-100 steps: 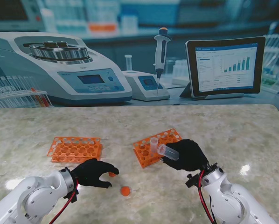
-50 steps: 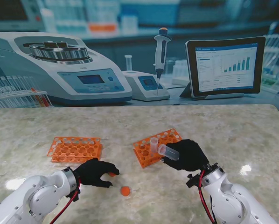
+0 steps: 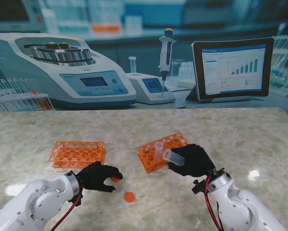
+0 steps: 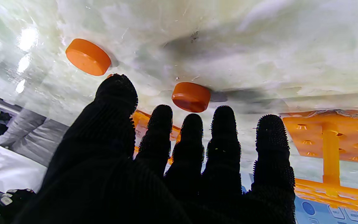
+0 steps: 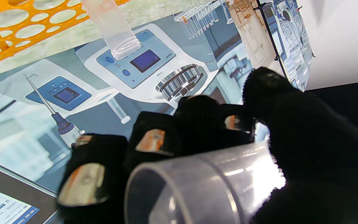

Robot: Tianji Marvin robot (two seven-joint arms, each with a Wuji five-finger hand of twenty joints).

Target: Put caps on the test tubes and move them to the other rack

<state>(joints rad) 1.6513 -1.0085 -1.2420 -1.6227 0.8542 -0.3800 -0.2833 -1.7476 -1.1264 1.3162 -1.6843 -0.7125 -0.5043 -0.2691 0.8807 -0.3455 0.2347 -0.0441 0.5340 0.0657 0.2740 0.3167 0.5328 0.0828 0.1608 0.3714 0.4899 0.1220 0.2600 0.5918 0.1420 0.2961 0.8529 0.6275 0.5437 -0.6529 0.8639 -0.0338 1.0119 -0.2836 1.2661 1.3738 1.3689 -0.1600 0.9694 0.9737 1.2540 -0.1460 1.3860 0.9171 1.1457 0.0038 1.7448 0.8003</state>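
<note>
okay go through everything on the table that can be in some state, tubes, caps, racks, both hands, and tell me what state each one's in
Left hand: open, fingers spread over a cap, holding nothing.
Cap by the left hand: loose on the table.
Second cap: loose on the table, nearer to me.
Right hand: shut on the held tube.
Held tube: uncapped, tilted, lifted clear of the rack.
Racked tube: upright, uncapped.
Right rack: holds one tube.
Left rack: holds no tubes.

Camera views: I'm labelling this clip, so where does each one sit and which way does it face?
Stand: above the shoulders, looking down at the table; both arms show.
Left wrist: along the left hand toward two orange caps.
Right wrist: along the right hand gripping a test tube.
Shared: the tube also shows from the stand.
</note>
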